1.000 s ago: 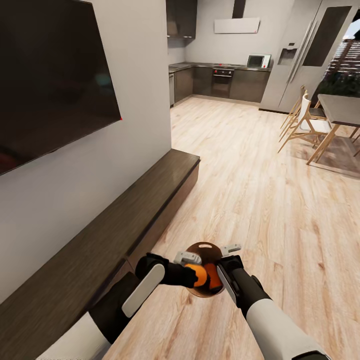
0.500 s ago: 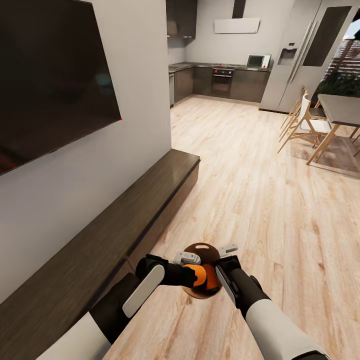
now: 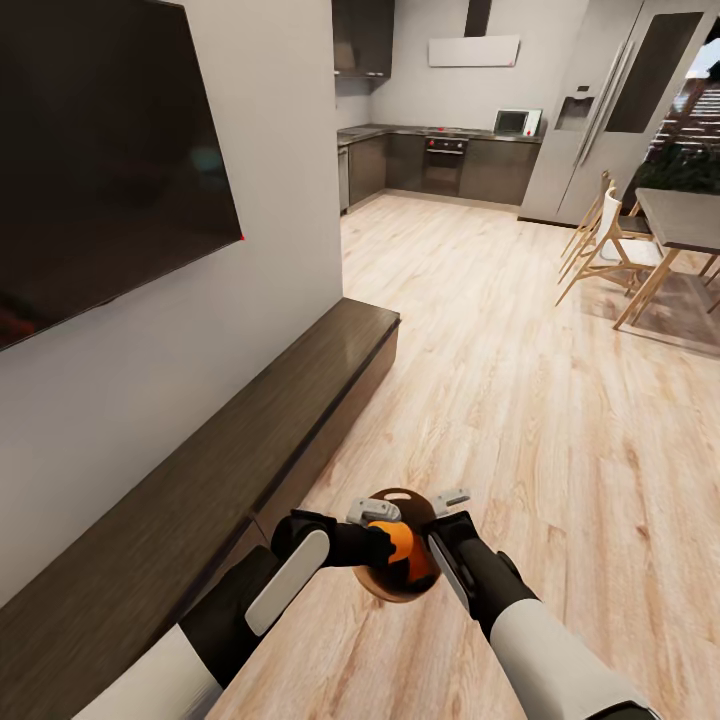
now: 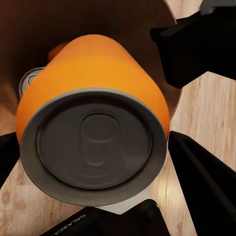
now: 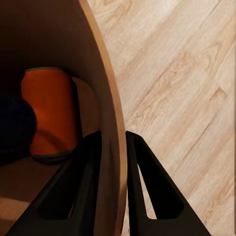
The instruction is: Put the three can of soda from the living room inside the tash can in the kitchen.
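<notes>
An orange soda can point(image 4: 93, 132) is pinched by the left gripper point(image 3: 385, 532) over the trash can point(image 3: 392, 588), whose wall is clamped by the right gripper point(image 5: 112, 147); a dark bench point(image 3: 250, 440) stands beside.

An open-plan home: a wall TV point(image 3: 105, 170) hangs above a long low dark bench point(image 3: 220, 480), and beyond the bench pale wood flooring point(image 3: 520, 380) runs to a kitchen with dark cabinets point(image 3: 495, 170), an oven point(image 3: 445, 165), what looks like a microwave point(image 3: 515, 122) and a tall fridge point(image 3: 610, 110), wooden dining chairs point(image 3: 605, 245) to its right
</notes>
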`<state>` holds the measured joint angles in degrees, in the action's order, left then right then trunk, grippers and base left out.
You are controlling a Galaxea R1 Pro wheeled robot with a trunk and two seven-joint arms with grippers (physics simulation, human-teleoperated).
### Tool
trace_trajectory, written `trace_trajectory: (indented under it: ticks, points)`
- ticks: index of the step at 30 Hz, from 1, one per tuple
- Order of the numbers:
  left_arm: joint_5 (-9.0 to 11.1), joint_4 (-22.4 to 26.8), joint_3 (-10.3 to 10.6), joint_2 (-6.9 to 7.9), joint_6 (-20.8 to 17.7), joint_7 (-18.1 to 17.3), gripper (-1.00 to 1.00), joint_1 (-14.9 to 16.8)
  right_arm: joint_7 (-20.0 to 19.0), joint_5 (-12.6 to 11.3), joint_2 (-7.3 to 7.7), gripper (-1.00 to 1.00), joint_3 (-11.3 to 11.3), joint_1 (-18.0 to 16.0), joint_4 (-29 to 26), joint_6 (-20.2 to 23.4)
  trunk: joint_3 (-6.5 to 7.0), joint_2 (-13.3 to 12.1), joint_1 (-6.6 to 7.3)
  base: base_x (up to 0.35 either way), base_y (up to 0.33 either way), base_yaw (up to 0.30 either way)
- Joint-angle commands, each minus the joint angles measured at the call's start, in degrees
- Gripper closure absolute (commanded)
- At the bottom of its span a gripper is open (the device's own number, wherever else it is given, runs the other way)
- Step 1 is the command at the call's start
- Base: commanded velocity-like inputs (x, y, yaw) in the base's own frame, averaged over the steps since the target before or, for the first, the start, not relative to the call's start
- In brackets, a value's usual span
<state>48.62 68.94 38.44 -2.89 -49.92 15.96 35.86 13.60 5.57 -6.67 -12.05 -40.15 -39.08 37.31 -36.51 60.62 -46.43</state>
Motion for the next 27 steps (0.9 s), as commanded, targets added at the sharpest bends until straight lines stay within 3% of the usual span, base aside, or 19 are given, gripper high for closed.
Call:
trace_trajectory:
  ticks: [1, 8, 9, 27]
  points:
    - [0.01, -0.01, 0.01, 0.00, 0.06, -0.02, 1.00, 0.00, -0.37, -0.23, -0.03, 1.00, 0.01, -0.02, -0.04, -0.08, 0.00, 0.00, 0.00, 0.000, 0.000, 0.000]
    - [-0.04, -0.49, 0.07, -0.02, 0.97, 0.01, 1.00, 0.00, -0.53, -0.22, -0.08, 1.00, 0.01, 0.00, -0.04, -0.11, 0.00, 0.00, 0.00, 0.000, 0.000, 0.000]
    - [-0.04, -0.82, 0.08, -0.02, 1.00, 0.00, -1.00, 0.00, -0.55, -0.22, -0.08, 1.00, 0.01, 0.00, -0.04, -0.11, 0.00, 0.00, 0.00, 0.000, 0.000, 0.000]
    - [0.14, -2.61, 0.14, 0.30, 2.64, -0.25, -1.00, 0.06, -3.14, -0.21, 0.04, 1.00, 0.06, 0.07, -0.04, -0.11, 0.00, 0.00, 0.00, 0.000, 0.000, 0.000]
